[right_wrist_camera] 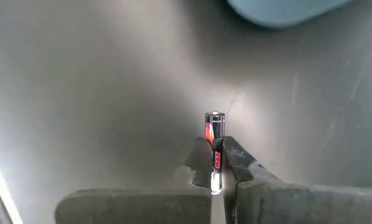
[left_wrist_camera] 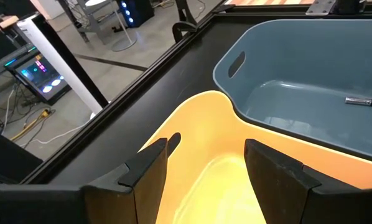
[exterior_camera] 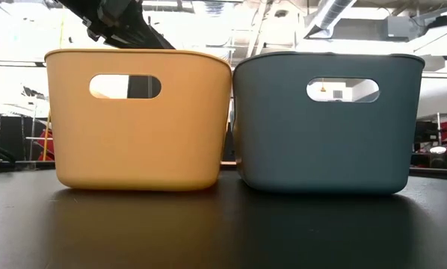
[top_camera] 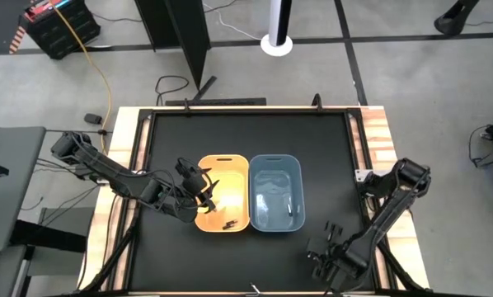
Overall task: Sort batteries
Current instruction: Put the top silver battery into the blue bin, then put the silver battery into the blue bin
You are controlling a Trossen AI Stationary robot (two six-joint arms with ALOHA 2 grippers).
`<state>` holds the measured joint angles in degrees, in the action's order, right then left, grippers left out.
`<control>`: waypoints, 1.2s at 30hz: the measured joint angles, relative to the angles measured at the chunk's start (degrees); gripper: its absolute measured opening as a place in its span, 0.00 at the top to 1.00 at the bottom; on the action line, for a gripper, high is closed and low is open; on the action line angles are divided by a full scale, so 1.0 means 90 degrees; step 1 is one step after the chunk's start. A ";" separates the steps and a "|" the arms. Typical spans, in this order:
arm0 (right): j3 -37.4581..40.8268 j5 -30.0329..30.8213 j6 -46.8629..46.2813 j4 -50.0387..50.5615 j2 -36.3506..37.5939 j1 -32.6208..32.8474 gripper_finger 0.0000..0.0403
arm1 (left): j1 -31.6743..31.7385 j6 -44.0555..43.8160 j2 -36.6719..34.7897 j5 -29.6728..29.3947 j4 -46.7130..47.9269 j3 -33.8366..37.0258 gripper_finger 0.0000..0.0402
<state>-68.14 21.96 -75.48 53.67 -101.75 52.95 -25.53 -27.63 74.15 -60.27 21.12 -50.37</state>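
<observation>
My left gripper (top_camera: 204, 196) (left_wrist_camera: 204, 152) hovers open over the yellow bin (top_camera: 223, 194) (left_wrist_camera: 223, 180), its fingers above the bin's hollow and touching nothing. A few dark batteries (top_camera: 227, 223) lie on the yellow bin's floor. One dark battery (left_wrist_camera: 363, 101) (top_camera: 292, 211) lies on the floor of the blue bin (top_camera: 275, 191) (left_wrist_camera: 298, 93). My right gripper (top_camera: 325, 252) (right_wrist_camera: 216, 152) is over the mat near the table's near right corner, shut on a black battery with red markings (right_wrist_camera: 214, 124). My right gripper pinches the black battery with red markings between its two fingertips (right_wrist_camera: 232, 155). The fingers grip its lower length, and the battery lies along them. Its capped end (right_wrist_camera: 215, 116) sticks out past the fingertips over the black mat. Whether it is lifted clear, I cannot tell.
The two bins stand side by side mid-table, yellow (exterior_camera: 137, 119) on the left and blue (exterior_camera: 328, 119) on the right, touching. Black mat (top_camera: 329, 148) surrounds them, framed by wooden edges (top_camera: 374, 132). The left arm (exterior_camera: 119, 22) shows above the yellow bin in the low view.
</observation>
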 joint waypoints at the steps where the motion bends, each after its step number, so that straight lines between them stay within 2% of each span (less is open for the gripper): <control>1: 0.0000 0.0075 0.0062 0.0010 0.0115 0.0002 0.97 | -0.0001 -0.0001 0.0000 0.0000 0.0000 0.0000 0.48; 10: -0.0007 0.1010 0.1048 -0.0035 0.1403 -0.0131 0.97 | 0.0001 -0.0001 0.0000 0.0007 0.0000 0.0000 0.48; 15: -0.0015 0.1501 0.2465 -0.0531 0.2053 -0.0684 0.97 | 0.0001 0.0014 0.0000 0.0208 -0.0005 0.0000 0.48; 19: -0.0022 0.1502 0.3900 -0.1220 0.2271 -0.1417 0.97 | 0.0000 0.0287 0.0000 0.0586 -0.0061 0.0000 0.48; 22: -0.0022 0.1015 0.4700 -0.1470 0.2270 -0.1944 0.94 | -0.0005 0.0529 0.0002 0.0905 -0.0188 0.0000 0.48; 25: -0.0012 0.0775 0.4948 -0.1425 0.2207 -0.2341 0.84 | -0.0039 0.0594 0.0002 0.0981 -0.0196 0.0000 0.48; 29: 0.0000 0.0751 0.5067 -0.1195 0.2133 -0.2649 0.64 | -0.0048 0.0599 0.0002 0.0986 -0.0194 0.0000 0.48; 33: 0.0000 0.0749 0.5291 -0.1356 0.2107 -0.2651 0.46 | -0.0048 0.0592 0.0002 0.1013 -0.0185 0.0000 0.48; 36: 0.0000 0.0753 0.5629 -0.1663 0.2098 -0.2481 0.39 | -0.0071 0.0611 0.0002 0.1096 -0.0198 0.0000 0.48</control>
<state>-68.14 28.74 -24.82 38.70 -82.86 30.62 -26.16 -22.13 74.17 -50.41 19.34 -50.37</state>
